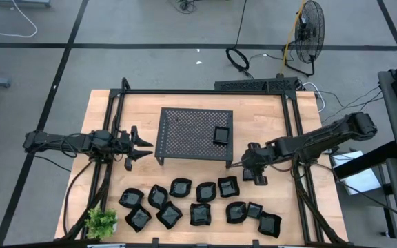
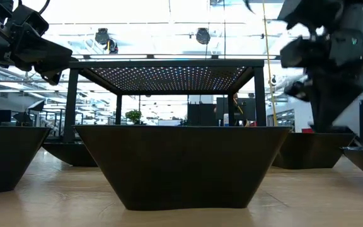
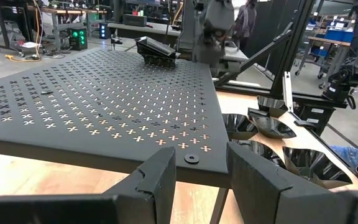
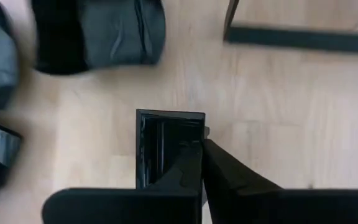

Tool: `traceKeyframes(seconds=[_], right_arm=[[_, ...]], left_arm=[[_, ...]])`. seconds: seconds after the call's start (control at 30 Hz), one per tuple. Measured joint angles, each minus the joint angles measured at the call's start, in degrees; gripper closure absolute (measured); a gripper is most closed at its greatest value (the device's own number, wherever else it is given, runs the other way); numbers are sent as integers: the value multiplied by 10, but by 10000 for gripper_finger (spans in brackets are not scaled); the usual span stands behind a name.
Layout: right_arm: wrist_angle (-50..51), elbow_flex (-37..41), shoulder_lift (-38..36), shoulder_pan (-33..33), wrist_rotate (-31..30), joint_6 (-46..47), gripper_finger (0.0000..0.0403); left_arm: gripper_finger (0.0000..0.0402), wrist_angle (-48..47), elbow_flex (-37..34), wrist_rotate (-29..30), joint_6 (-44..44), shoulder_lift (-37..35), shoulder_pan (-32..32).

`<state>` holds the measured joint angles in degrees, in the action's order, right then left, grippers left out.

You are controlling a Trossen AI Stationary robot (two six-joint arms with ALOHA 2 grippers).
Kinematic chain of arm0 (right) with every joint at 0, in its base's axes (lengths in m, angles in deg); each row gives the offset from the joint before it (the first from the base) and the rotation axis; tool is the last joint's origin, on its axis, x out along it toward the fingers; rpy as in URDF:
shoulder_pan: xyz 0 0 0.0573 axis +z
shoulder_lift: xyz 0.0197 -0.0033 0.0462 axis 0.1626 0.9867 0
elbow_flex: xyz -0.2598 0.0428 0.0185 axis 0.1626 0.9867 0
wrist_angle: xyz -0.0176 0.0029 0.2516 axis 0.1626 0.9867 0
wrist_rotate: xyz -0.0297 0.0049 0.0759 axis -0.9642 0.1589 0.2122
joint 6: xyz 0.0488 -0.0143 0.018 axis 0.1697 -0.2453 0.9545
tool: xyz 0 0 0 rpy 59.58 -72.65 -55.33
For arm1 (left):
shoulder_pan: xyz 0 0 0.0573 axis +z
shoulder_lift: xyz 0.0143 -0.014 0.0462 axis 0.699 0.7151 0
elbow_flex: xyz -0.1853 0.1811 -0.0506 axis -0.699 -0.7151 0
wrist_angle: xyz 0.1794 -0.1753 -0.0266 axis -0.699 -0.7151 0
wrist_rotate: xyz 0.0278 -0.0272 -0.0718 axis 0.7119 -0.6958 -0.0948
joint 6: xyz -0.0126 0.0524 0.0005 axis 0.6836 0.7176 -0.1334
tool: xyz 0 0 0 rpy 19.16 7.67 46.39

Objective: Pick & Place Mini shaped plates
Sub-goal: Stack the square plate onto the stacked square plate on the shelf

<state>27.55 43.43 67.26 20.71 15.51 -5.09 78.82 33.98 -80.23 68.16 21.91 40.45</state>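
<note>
the right hand (image 1: 256, 173) is closed on a small glossy black square dish (image 4: 166, 146), gripped by one wall (the right wrist view shows the rim pinched between the fingers), just above the light wooden desk (image 1: 109, 117). it sits beside the right front corner of the large black perforated metal rack (image 1: 185, 131), between the rack and the cluster of remaining small black dishes (image 1: 198, 203) near the front edge. one small black dish (image 1: 221, 135) already lies on the rack's right side. judgement: the rack top lies up and to the left of the right hand, so the carry goes that way. the left hand (image 1: 138, 146), narrowly parted and empty, waits at the rack's left edge.
</note>
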Motion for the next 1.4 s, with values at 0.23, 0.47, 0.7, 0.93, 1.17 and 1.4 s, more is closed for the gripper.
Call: traceKeyframes(seconds=[0.23,0.47,0.7,0.93,1.17,1.4], right_arm=[[-33,0,-109,0,0,25,403],[-24,-107,-131,-8,-11,-11,403],[174,-371,2,-57,-55,-111,403],[307,-557,150,-143,-59,-172,403],[326,-590,211,-191,-29,-215,403],[323,-590,228,-208,-29,-196,403]], left_arm=[[256,0,0,0,0,0,0],[256,0,0,0,0,0,0],[256,0,0,0,0,0,0],[256,0,0,0,0,0,0],[256,0,0,0,0,0,0],[256,0,0,0,0,0,0]])
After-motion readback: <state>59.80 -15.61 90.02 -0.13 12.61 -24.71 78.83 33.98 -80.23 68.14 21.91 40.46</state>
